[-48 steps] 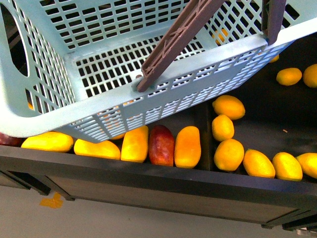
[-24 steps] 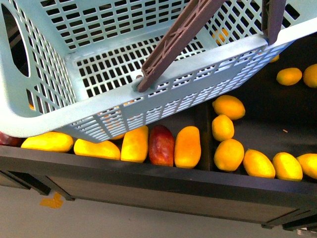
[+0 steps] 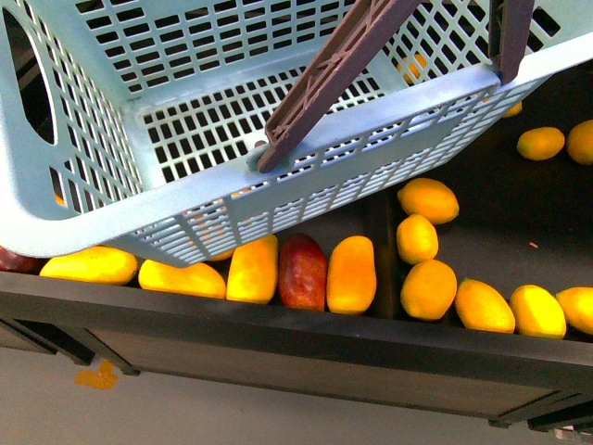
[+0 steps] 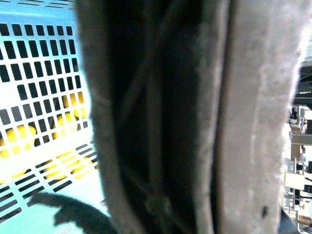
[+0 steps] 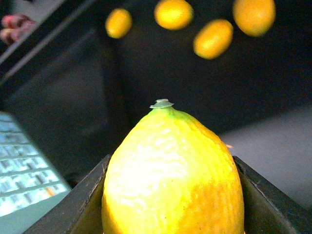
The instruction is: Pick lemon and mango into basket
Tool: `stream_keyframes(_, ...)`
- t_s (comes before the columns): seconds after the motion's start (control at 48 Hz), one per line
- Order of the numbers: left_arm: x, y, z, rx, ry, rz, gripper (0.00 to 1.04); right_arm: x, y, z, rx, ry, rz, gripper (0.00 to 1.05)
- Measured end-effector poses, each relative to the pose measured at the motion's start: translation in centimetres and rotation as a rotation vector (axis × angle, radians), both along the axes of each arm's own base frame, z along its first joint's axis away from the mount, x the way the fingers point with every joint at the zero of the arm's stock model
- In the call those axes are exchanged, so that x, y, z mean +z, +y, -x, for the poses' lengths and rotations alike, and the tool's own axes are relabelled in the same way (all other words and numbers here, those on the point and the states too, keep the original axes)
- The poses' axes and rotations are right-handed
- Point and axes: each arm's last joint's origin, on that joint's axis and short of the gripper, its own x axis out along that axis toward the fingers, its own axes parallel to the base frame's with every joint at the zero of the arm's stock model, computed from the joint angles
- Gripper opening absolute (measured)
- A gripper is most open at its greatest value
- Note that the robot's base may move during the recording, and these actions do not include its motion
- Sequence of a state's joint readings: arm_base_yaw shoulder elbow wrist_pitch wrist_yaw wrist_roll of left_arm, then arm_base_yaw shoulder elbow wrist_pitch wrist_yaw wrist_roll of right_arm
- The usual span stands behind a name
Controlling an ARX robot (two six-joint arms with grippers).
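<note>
The mint-blue slotted basket point(image 3: 185, 111) hangs tilted above the dark shelf and fills the top of the front view, with its brown handles point(image 3: 324, 74) raised. No gripper shows in that view. In the left wrist view my left gripper point(image 4: 161, 214) is shut on the dark handle point(image 4: 146, 122), beside the basket's wall point(image 4: 39, 73). My right gripper point(image 5: 170, 207) is shut on the lemon point(image 5: 170, 170), stem end outward. Bright yellow mangoes point(image 3: 88, 265) lie under the basket's lower edge; the basket's floor is bare where it shows.
A red-blushed mango point(image 3: 303, 272) and an orange one point(image 3: 351, 274) lie in the row at the shelf's front lip point(image 3: 296, 343). Several rounder yellow fruits point(image 3: 428, 289) lie to the right; some show in the right wrist view point(image 5: 213, 38), with a basket corner point(image 5: 24, 180).
</note>
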State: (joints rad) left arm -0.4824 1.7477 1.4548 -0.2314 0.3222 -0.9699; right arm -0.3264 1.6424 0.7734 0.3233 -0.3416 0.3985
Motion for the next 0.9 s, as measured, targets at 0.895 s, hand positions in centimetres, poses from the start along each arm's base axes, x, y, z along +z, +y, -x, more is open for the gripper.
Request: stream_keyframes(0.895, 0.0, 0.0, 0.0, 0.0, 0.0, 0.0, 0.14, 7.1, 20.9, -1.7, 0.322, -0.243, 0.12, 0.76)
